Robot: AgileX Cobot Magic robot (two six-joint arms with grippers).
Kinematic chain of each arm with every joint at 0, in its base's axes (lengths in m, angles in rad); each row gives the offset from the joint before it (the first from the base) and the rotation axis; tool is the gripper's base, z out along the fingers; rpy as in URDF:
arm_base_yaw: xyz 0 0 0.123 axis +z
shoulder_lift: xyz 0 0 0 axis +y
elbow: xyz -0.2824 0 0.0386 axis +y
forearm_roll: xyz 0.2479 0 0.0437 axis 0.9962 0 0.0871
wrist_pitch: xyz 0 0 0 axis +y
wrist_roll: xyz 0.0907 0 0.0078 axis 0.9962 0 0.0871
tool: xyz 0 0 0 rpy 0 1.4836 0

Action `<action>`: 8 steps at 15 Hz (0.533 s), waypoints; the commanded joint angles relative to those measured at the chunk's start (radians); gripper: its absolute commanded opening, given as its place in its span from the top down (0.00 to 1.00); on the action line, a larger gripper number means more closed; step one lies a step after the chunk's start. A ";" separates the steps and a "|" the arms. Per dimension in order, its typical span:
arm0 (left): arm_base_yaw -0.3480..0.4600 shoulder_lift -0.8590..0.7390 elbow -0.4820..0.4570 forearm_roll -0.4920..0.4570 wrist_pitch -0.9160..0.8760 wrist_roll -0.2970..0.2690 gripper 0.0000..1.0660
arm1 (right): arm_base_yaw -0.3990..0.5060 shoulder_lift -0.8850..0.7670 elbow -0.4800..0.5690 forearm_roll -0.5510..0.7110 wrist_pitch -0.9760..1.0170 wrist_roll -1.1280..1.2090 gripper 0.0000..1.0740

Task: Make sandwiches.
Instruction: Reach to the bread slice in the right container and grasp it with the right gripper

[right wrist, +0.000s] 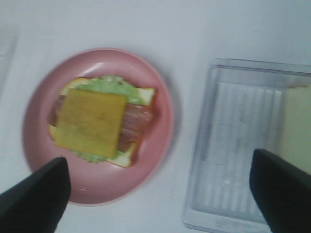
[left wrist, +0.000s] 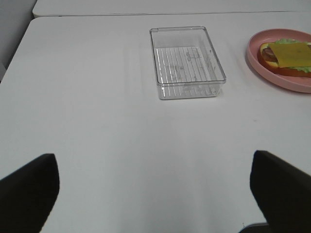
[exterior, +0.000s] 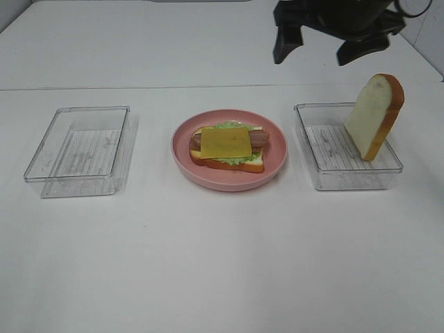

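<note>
The sandwich stack (exterior: 227, 147) lies on a round pink plate (exterior: 229, 182) at the table's middle: a bread slice, green lettuce, reddish-brown meat, and a yellow cheese square (exterior: 225, 142) on top. The right wrist view shows the stack (right wrist: 92, 121) from above. The second bread slice (exterior: 374, 114) stands on edge in the right clear tray (exterior: 326, 149), leaning on its far right wall, and shows at the edge of the right wrist view (right wrist: 296, 126). My right gripper (exterior: 312, 59) hangs open and empty above and behind the plate and right tray. My left gripper (left wrist: 155, 194) is open and empty over bare table.
An empty clear tray (exterior: 80, 152) stands left of the plate and also shows in the left wrist view (left wrist: 187, 63). The white table's left edge runs well to the left of that tray. A seam crosses the table behind the trays.
</note>
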 commanded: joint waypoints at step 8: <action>-0.007 -0.023 0.002 -0.010 -0.010 0.000 0.06 | -0.245 0.256 -0.423 0.019 0.433 -0.105 0.10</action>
